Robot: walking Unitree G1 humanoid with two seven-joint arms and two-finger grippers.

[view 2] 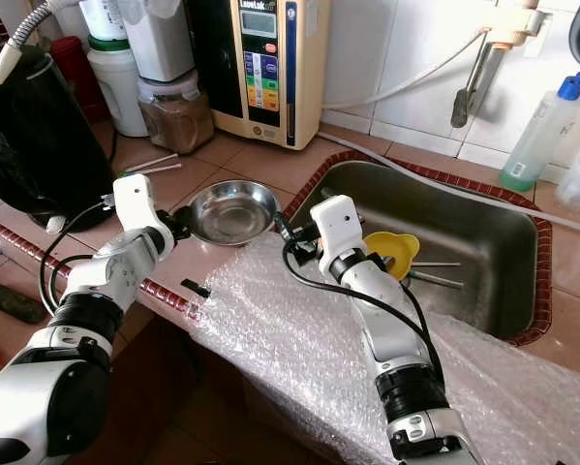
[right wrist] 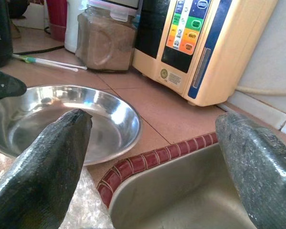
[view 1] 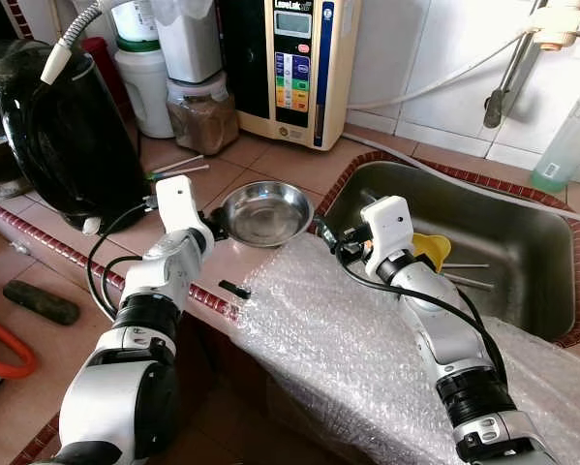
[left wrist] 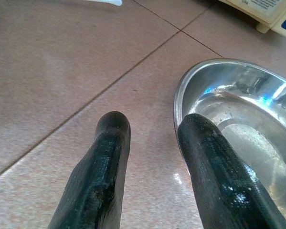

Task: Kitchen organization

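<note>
Left arm: reached forward, bent at the elbow.
Left gripper (left wrist: 150,138): fingers parted.
Right arm: stretched forward.
Right gripper (right wrist: 154,148): fingers spread wide apart.

Your bowl (view 1: 266,213) at frame centre on the counter (view 1: 270,160), sink (view 1: 522,252) to its right, kettle (view 1: 67,136) at left, bubble wrap (view 1: 338,349) below

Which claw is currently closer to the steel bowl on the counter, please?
Left. The left claw straddles the steel bowl's rim, one finger inside, one outside. The right claw hangs open just off the bowl's other side, beside the sink.
</note>
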